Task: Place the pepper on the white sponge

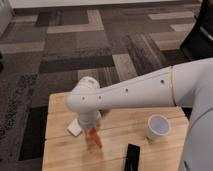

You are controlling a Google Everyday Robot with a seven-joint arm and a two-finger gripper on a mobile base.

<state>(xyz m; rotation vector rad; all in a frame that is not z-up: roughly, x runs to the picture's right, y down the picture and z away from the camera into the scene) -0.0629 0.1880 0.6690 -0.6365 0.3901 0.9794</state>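
The pepper (95,138) is a small orange tapered vegetable hanging point-down just under my gripper (93,128), which is shut on its upper end. It hovers over the wooden table (115,125), slightly right of the white sponge (74,127). The sponge lies near the table's left side and is partly covered by my white arm (130,92), which reaches in from the right.
A white cup (158,127) stands on the table's right side. Near the front edge lies a flat black rectangular object (131,155). Patterned grey carpet (75,45) surrounds the table. My arm hides the table's back middle.
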